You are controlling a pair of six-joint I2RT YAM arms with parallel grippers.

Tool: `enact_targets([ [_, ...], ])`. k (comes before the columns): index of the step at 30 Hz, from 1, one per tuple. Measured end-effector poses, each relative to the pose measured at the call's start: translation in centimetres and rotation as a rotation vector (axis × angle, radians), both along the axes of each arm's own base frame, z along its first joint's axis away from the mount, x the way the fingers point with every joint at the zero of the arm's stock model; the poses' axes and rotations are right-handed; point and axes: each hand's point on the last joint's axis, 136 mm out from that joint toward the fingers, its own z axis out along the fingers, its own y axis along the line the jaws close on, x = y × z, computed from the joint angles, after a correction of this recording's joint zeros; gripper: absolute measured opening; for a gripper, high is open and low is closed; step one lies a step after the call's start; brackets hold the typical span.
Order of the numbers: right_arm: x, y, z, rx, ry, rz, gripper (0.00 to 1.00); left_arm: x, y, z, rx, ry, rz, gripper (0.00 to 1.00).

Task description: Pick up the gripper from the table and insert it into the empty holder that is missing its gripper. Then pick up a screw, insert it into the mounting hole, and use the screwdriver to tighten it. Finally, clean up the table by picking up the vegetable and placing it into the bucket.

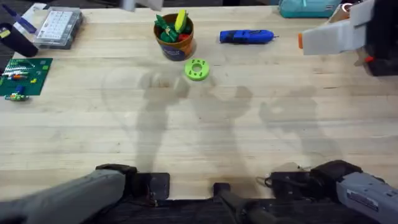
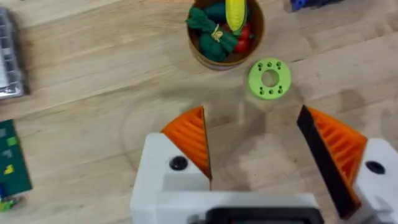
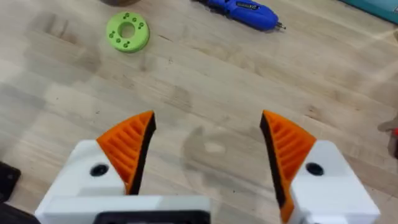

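Note:
The orange-brown bucket (image 1: 175,46) stands at the table's far middle with toy vegetables in it. Among them the yellow and green vegetable (image 1: 181,20) sticks up; the left wrist view shows it (image 2: 235,12) inside the bucket (image 2: 214,62). To its right lies the blue screwdriver (image 1: 246,37), bit pointing right, seen also in the right wrist view (image 3: 239,10). The white part with an orange tip (image 1: 329,36) at the far right is my own right gripper, above the table. My left gripper (image 2: 255,146) and right gripper (image 3: 208,149) hang open over bare wood, holding nothing. No screw can be made out.
A lime-green ring (image 1: 196,70) lies just in front of the bucket. A clear parts box (image 1: 59,28) and a green circuit board (image 1: 23,77) sit at the far left. A teal object (image 1: 308,7) rests at the back edge. Both arm bases fill the near edge.

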Motion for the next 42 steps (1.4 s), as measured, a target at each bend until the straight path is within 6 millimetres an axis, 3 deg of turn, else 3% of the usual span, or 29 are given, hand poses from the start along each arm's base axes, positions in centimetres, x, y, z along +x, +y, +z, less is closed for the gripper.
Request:
enact_targets([
  [2, 0.0, 0.0, 0.0, 0.000, 0.000, 0.000, 0.993, -1.9, 0.4, 1.8, 0.005, -0.051, 0.008, 0.861],
  [3, 0.0, 0.0, 0.0, 0.000, 0.000, 0.000, 0.993, -4.7, 0.9, 4.3, 0.003, -0.129, 0.015, 0.862],
  [4, 0.0, 0.0, 0.0, 0.000, 0.000, 0.000, 0.993, -5.7, 1.1, 4.8, 0.003, -0.145, 0.017, 0.863],
  [5, 0.0, 0.0, 0.0, 0.000, 0.000, 0.000, 0.993, -8.3, 1.6, 5.8, 0.008, -0.177, 0.026, 0.863],
  [7, 0.0, 0.0, 0.0, 0.000, 0.000, 0.000, 0.993, -9.2, 1.8, 6.0, 0.010, -0.184, 0.029, 0.863],
  [42, 0.0, 0.0, 0.0, 0.000, 0.000, 0.000, 0.993, -9.4, 1.8, 5.9, 0.012, -0.179, 0.030, 0.863],
])
